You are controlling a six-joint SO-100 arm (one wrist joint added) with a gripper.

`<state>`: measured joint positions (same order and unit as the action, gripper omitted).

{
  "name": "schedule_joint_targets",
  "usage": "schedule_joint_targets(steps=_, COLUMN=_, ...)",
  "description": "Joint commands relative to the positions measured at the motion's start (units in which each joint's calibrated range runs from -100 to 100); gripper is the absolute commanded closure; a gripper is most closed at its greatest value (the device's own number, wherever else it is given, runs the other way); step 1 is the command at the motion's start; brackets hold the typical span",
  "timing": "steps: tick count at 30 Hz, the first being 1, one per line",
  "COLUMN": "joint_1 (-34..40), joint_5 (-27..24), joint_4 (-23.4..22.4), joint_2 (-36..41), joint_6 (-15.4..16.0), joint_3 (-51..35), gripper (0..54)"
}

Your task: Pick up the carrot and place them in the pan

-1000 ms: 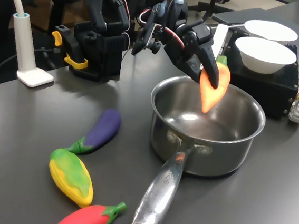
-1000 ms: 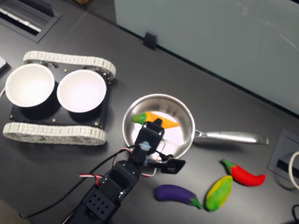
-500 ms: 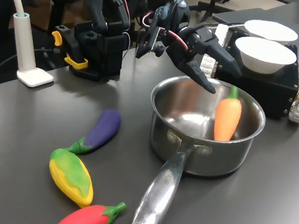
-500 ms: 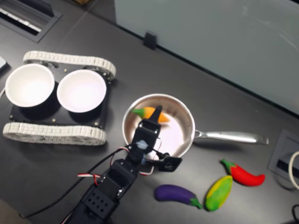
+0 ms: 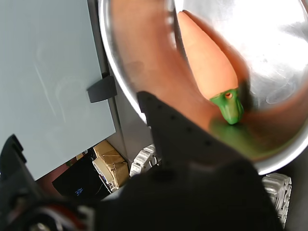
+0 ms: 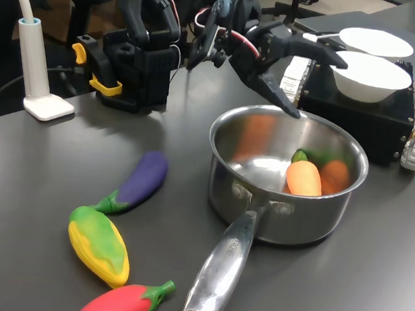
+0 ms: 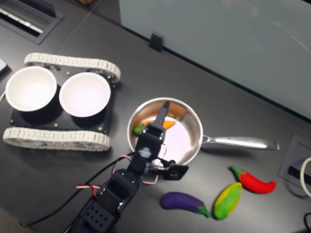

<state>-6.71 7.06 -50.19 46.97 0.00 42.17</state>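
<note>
- Since the carrot lies inside the pan, against the far-right wall in the first exterior view, the placing step looks done; its green cap points away from the handle
- the claw hangs above the pan's far rim, jaws spread wide, gripping nothing
- next move, I judge: lift clear without knocking the rim

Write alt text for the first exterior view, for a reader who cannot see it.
An orange toy carrot lies inside a shiny steel pan on a dark table, with the robot's open gripper empty above the rim. To the first exterior view's left lie a purple eggplant, a yellow-green corn and a red chili; two white bowls sit behind.
</note>
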Motion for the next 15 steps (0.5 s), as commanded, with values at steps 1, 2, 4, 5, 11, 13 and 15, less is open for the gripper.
schedule_joint_targets(steps=1, joint_1=-0.17, joint_5=-0.63, joint_4=-0.34, joint_2=4.53, joint_6=-0.34, joint_3=-0.42, gripper=11.1)
schedule_joint_targets(steps=2, joint_1=-0.17, joint_5=-0.78, joint_4=-0.26, joint_2=5.2, joint_6=-0.34, joint_3=-0.15, gripper=11.1)
schedule_joint_targets(steps=4, joint_1=-0.17, joint_5=-0.88, joint_4=-0.09, joint_2=6.55, joint_6=-0.34, joint_3=0.4, gripper=11.4)
schedule_joint_targets(steps=5, joint_1=-0.17, joint_5=-0.93, joint_4=0.0, joint_2=6.97, joint_6=-0.34, joint_3=0.58, gripper=11.4)
schedule_joint_targets(steps=11, joint_1=-1.55, joint_5=-1.51, joint_4=1.53, joint_2=9.42, joint_6=-0.34, joint_3=2.04, gripper=12.4)
schedule_joint_targets(steps=13, joint_1=-1.78, joint_5=-1.32, joint_4=1.71, joint_2=10.35, joint_6=-0.34, joint_3=2.4, gripper=15.2)
schedule_joint_targets(steps=15, joint_1=-1.78, joint_5=-1.12, joint_4=1.71, joint_2=11.78, joint_6=-0.34, joint_3=3.03, gripper=19.0)
